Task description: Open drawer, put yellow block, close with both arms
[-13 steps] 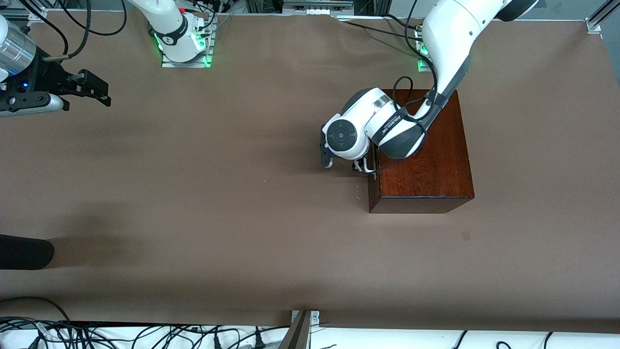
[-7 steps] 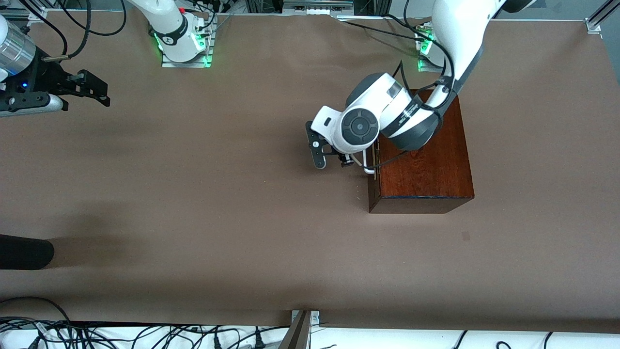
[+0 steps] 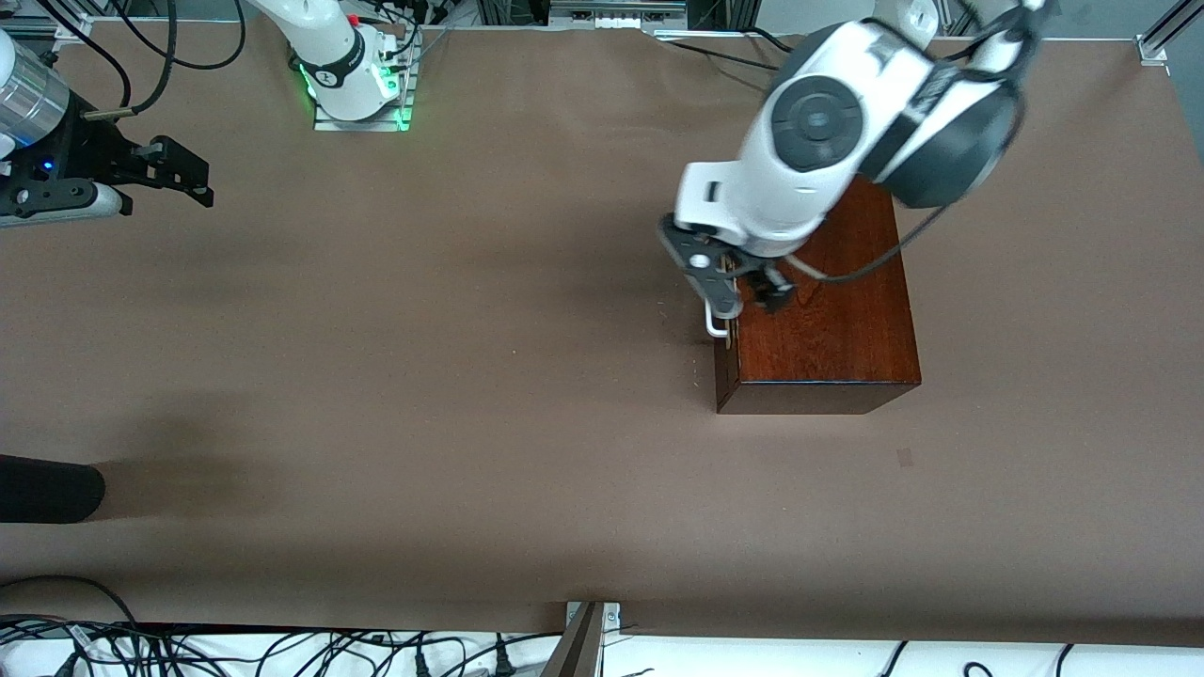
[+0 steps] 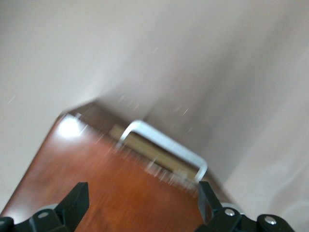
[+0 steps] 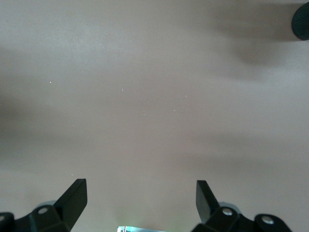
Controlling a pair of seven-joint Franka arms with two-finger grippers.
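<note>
Drawer (image 3: 722, 324) shut (white handle (image 3: 717, 324) exposed); left gripper (image 3: 743, 291) over box's front edge, fingers apart; right gripper (image 3: 174, 174) waits, fingers apart, at counter's (image 3: 470, 376) edge.

Left wrist view blurred: handle (image 4: 164, 147) smeared, drawer (image 4: 145, 145) gap unclear. Left arm hides part of box (image 3: 828, 320) top. Right tool (image 3: 179, 174) arm cut off at worktop (image 3: 470, 376) edge. Dark object (image 3: 47, 489) cut off too.
</note>
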